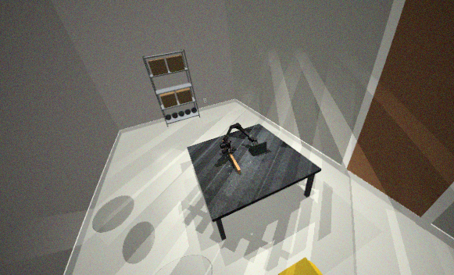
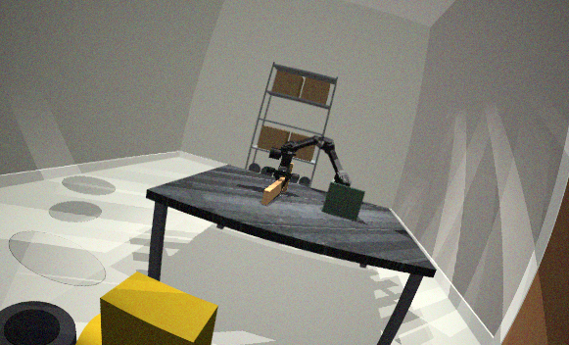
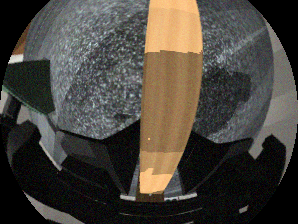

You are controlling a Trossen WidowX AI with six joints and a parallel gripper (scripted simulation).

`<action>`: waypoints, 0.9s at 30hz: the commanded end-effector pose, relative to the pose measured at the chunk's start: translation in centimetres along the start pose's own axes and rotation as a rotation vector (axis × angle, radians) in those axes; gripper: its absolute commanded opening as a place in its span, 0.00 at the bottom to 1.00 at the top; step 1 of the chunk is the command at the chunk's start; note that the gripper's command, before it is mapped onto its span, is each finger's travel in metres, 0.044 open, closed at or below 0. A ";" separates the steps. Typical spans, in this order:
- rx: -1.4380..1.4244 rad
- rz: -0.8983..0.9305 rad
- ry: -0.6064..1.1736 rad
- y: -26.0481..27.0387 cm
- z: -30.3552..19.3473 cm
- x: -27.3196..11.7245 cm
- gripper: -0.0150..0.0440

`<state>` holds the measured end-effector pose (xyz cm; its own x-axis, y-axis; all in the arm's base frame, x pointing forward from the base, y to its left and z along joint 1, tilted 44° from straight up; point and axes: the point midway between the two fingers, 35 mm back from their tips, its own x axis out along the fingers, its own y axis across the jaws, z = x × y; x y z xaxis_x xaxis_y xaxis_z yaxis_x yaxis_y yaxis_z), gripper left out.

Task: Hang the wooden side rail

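Jaws: clamped on the wooden rail; we see the 2 fingers of the gripper [image 1: 229, 152] [image 2: 284, 177] [image 3: 158, 190] at its 2 sides, low in the wrist view.
Rail: the wooden rail [image 1: 234, 162] [image 2: 273, 190] [image 3: 172, 100] lies near the middle of the top view and just left of centre in the exterior view.
Long axis: in the top view we see it slant steeply, from the gripper down and right; in the exterior view its visible end points down and left; in the wrist view it runs nearly upright, from bottom centre off the top edge.
Hooks and pins: too small or hidden for us to tell.
Tan upright piece: 1 narrow piece [image 2: 291, 169] shows behind the gripper in the exterior view; we cannot tell whether it is the post.
Arm: the black arm [image 1: 237, 126] [image 2: 317, 140] arches from the green panel's side over to the gripper.
Green panel: the dark green panel [image 1: 258, 148] [image 2: 344, 201] [image 3: 32, 82] stands right of the rail in the top and exterior views, at left in the wrist view.
Table: a dark table [image 1: 256, 183] [image 2: 297, 218] [image 3: 100, 85] lies beneath.
Shelf: a metal shelf [image 1: 173, 88] [image 2: 304, 73] stands beyond.
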<state>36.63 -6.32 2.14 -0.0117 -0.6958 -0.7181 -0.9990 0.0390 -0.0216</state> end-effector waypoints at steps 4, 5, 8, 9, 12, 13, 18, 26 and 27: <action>-0.002 -0.010 0.002 -0.1 -0.1 -0.2 0.25; -0.002 -0.010 0.002 -0.1 -0.1 -0.2 0.25; -0.002 -0.010 0.002 -0.1 -0.1 -0.2 0.25; -0.002 -0.010 0.002 -0.1 -0.2 -0.2 0.25; -0.002 -0.010 0.002 -0.1 -0.2 -0.2 0.25; -0.002 -0.010 0.002 -0.1 -0.2 -0.2 0.25; -0.002 -0.010 0.002 -0.1 -0.2 -0.2 0.25; -0.002 -0.010 0.002 -0.1 -0.3 -0.3 0.25; -0.002 -0.010 0.002 -0.2 -0.3 -0.3 0.25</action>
<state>36.62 -6.52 2.30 -0.0108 -0.6955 -0.7184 -0.9990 0.0386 -0.0223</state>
